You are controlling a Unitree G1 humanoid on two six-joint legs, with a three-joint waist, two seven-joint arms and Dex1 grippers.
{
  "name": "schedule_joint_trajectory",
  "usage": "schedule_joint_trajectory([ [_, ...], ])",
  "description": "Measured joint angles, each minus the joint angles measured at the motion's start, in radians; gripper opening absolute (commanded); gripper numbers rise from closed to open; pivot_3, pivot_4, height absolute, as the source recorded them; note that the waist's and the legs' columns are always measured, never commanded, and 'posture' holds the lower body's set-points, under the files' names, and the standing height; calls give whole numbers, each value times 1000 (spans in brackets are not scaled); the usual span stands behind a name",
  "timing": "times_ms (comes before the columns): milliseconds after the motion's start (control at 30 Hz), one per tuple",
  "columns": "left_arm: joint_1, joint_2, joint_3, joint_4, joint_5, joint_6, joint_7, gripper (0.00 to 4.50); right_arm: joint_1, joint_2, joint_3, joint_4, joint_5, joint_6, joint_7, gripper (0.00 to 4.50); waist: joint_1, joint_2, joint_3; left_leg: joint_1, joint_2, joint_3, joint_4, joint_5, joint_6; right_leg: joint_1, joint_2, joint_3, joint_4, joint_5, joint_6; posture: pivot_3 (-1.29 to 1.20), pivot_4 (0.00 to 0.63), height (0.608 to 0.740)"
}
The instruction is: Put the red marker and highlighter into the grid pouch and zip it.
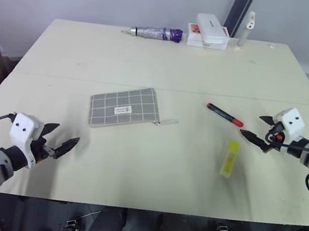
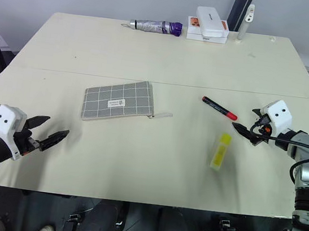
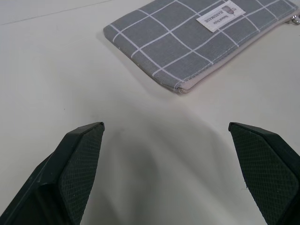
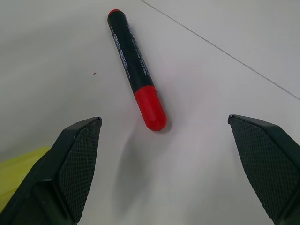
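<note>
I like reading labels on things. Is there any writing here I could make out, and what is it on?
"HANDMADE": on the pouch's white label; the smaller line above it is too blurred to read.
Marker: white print along the barrel, too small to read.
White boxes at the far edge: an orange patch, no text readable.
Highlighter: no writing visible.

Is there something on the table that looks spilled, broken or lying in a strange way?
Nothing stands out. The grey fabric grid pouch lies flat and slightly angled, the black marker with red cap and the yellow translucent highlighter lie loose and intact on the cream table. No spill or damage is visible.
</note>
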Motion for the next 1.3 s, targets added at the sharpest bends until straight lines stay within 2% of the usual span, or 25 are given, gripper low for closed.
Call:
schedule_joint_trajectory([
  [267,2,-4,0,0,4,4,27,4473,-12,8,11,-33,0,10,-15,4500,0,0,0,0,0,0,0,0,0,0,0,0,0,0,0,0,150,740],
  [400,-17,-3,-4,9,25,-5,32,4473,-12,24,19,-115,3,38,-34,4500,0,0,0,0,0,0,0,0,0,0,0,0,0,0,0,0,150,740],
  [600,-94,-5,-35,79,130,-95,82,4473,-40,113,73,-293,23,115,-67,4500,-2,0,0,0,0,0,0,0,0,-1,0,0,0,0,0,0,150,740],
  [700,-109,-4,-43,115,192,-144,105,4500,-75,178,113,-360,28,158,-88,3695,-3,0,0,0,0,0,-1,0,0,-1,0,0,0,0,0,0,150,740],
  [833,-116,-2,-67,157,239,-204,102,4500,-135,277,192,-385,21,216,-135,1685,-1,0,0,0,0,0,-1,0,0,-1,0,0,0,0,0,0,150,740],
  [933,-151,35,-111,237,322,-297,96,4500,-180,344,260,-369,-9,246,-176,157,3,0,0,0,0,-1,-1,0,0,-2,0,0,0,0,0,0,150,740],
  [1100,-256,123,-215,398,480,-515,80,4500,-243,416,341,-272,-97,250,-258,67,2,0,0,-2,-1,0,-2,0,0,-4,-1,0,0,0,0,0,150,740],
  [1300,-426,154,-344,635,592,-755,51,4500,-352,529,398,-79,-190,232,-357,67,-5,0,0,-3,-1,0,-3,1,-1,-8,0,-1,3,0,0,0,150,740],
])
